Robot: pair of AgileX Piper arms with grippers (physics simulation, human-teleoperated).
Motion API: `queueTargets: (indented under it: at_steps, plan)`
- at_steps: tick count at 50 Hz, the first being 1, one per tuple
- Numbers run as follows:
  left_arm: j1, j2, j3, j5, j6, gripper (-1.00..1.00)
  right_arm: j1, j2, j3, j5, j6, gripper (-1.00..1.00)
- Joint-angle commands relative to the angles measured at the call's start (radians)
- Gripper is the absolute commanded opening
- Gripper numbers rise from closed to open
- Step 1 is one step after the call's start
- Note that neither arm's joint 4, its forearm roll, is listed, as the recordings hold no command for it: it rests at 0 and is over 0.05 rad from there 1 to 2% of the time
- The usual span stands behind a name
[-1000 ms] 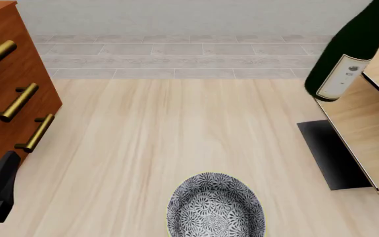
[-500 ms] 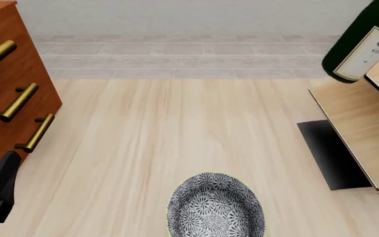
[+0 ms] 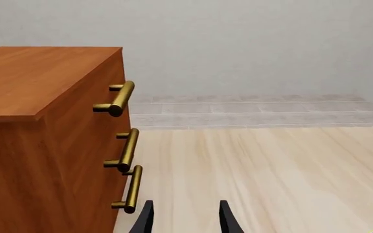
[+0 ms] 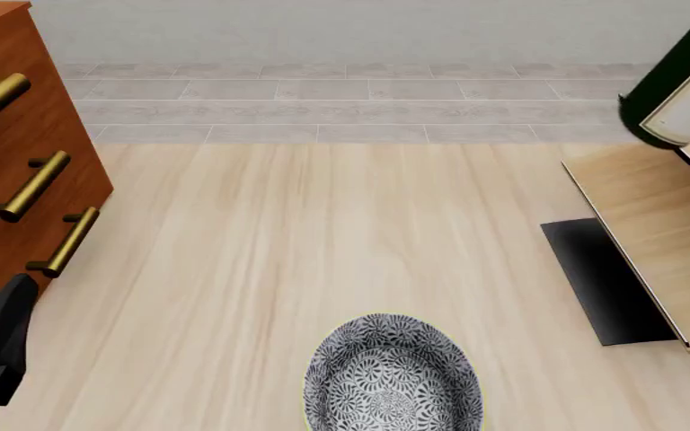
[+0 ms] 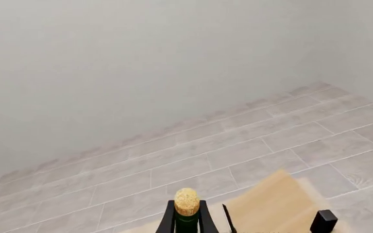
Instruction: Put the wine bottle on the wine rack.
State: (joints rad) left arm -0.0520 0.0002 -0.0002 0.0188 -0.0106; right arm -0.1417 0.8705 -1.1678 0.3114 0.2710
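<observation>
Front view: wine bottle (image 4: 681, 76) tilted at top right edge, lower body above wine rack (image 4: 657, 224) panel, not seated. Patterned bowl (image 4: 393, 377) near.
Right wrist: right gripper (image 5: 186, 218) clamped round neck below cork (image 5: 186, 201).
Left wrist: left gripper (image 3: 185, 218) parted, empty, beside cabinet (image 3: 50, 136).
Risk: early release, bottle sliding off slanted panel.

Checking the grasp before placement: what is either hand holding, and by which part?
The right hand holds the wine bottle by its neck, just below the cork. The left hand holds nothing.
</observation>
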Motion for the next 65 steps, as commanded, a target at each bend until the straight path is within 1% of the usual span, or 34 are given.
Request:
queueTargets:
  at_steps: [1, 6, 12, 13, 18, 26, 39, 40, 42, 43, 44, 46, 48, 65]
  plan:
    - [0.000, 0.000, 0.000, -0.002, 0.001, 1.00, -0.036, -0.015, -0.003, 0.008, 0.025, -1.00]
    - [0.003, 0.000, 0.000, -0.005, -0.001, 1.00, -0.049, -0.010, 0.011, 0.000, 0.025, -1.00]
    - [0.005, 0.000, 0.000, -0.004, 0.001, 1.00, -0.072, 0.002, -0.001, 0.002, 0.021, -1.00]
    - [0.005, 0.000, 0.000, -0.005, 0.001, 1.00, -0.082, 0.006, 0.000, -0.001, 0.028, -1.00]
    - [0.004, 0.000, 0.000, -0.005, 0.000, 1.00, -0.109, 0.013, 0.000, -0.006, 0.019, -1.00]
    - [0.003, 0.000, -0.001, -0.008, 0.002, 1.00, -0.140, 0.026, 0.007, -0.011, 0.021, -1.00]
    - [0.000, 0.000, -0.001, -0.010, 0.000, 1.00, -0.166, 0.046, 0.004, -0.012, 0.021, -1.00]
    - [0.001, 0.000, -0.002, -0.011, -0.002, 1.00, -0.169, 0.049, -0.001, -0.010, 0.015, -1.00]
    - [-0.003, 0.000, -0.002, -0.012, 0.001, 1.00, -0.174, 0.056, -0.009, -0.007, 0.022, -1.00]
    - [-0.002, 0.000, -0.002, -0.012, 0.000, 1.00, -0.176, 0.059, -0.014, -0.004, 0.011, -1.00]
    - [-0.001, 0.000, -0.003, -0.013, 0.000, 1.00, -0.175, 0.060, -0.016, -0.005, 0.019, -1.00]
    - [-0.002, 0.000, -0.003, -0.012, 0.000, 1.00, -0.178, 0.068, -0.022, -0.001, 0.010, -1.00]
    - [-0.002, 0.000, -0.004, -0.013, 0.000, 1.00, -0.180, 0.073, -0.024, -0.002, 0.015, -1.00]
    - [0.002, 0.000, -0.002, -0.010, -0.001, 1.00, -0.234, 0.119, 0.013, -0.050, 0.024, -1.00]
